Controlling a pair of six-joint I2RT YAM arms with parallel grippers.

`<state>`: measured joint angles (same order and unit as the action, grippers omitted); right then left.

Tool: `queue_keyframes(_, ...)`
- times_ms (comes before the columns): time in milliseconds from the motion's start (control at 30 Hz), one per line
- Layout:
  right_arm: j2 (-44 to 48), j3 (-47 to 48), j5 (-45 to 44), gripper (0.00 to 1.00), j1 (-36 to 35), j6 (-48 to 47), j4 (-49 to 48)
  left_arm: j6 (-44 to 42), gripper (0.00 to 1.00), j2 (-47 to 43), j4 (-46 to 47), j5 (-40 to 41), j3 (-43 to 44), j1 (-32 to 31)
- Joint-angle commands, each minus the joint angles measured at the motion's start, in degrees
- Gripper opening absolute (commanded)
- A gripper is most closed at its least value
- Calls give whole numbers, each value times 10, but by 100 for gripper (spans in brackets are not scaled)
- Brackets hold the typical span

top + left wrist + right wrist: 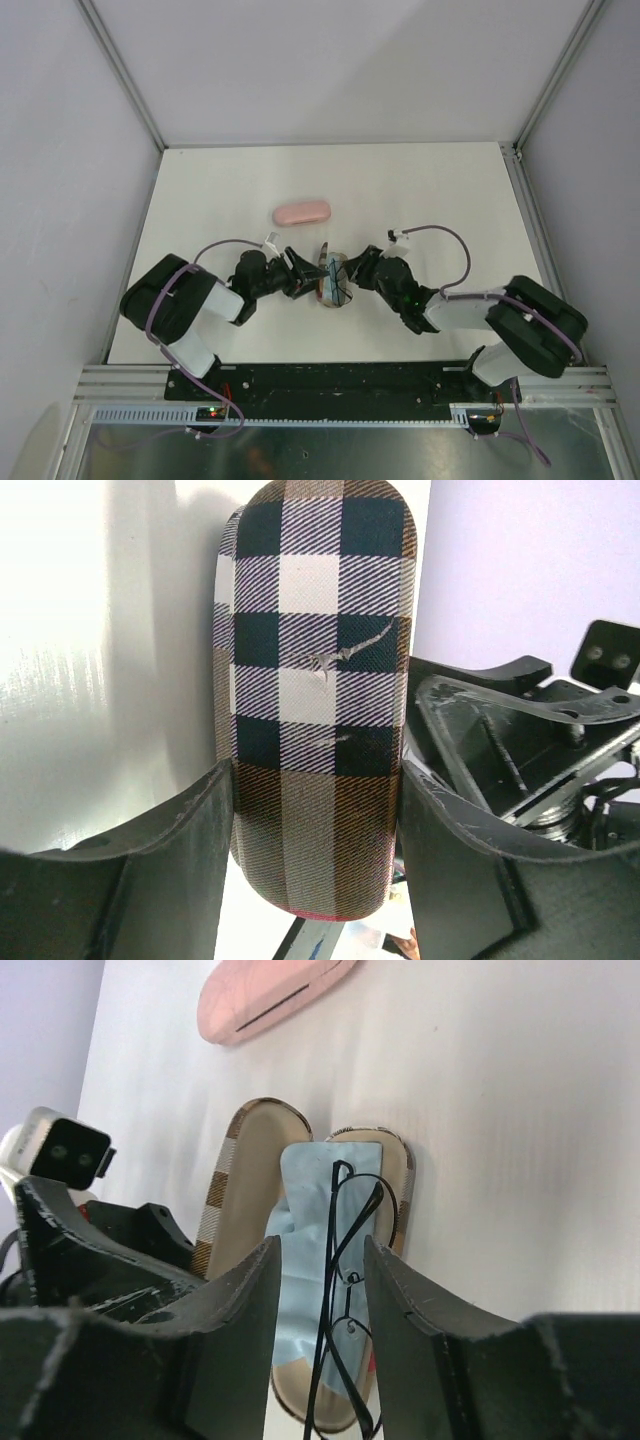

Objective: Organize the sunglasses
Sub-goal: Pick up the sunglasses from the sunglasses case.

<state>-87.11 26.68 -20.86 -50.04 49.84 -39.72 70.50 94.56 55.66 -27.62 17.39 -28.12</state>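
White tabletop (440,200) with grey walls around it (a pink case (270,990) lies apart at the back). Your left gripper (315,770) is clamped across the checkered case (315,630), steadying it. The wire sunglasses (335,1250) sit folded over the blue cloth (300,1200) in the open case, between your right gripper (322,1250) fingers. I cannot tell whether those fingers pinch the frame. You look to be at the placing step. Next, settle the glasses flat, let go and lift clear.

White table (420,200) between pale lavender walls (60,150), aluminium rail (340,378) along near edge
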Motion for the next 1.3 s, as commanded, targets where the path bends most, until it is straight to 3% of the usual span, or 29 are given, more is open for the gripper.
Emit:
queue_keyframes(0, 66, 1, 13, 44, 12, -49, 101, -15, 57, 4, 40, -13, 20, -4)
queue_keyframes(267, 59, 86, 135, 45, 14, -129, 263, -24, 57, 13, 40, -20, 18, -4)
queue_keyframes(433, 16, 132, 190, 44, 19, -135, 297, -31, 57, 9, 40, -27, 21, -4)
queue_keyframes(867, -57, 192, 197, 37, 20, -130, 343, -32, 57, 23, 39, -44, 31, -15)
queue_keyframes(1267, -77, 196, 220, 7, 34, -118, 340, -31, 57, 34, 39, -42, 41, -24)
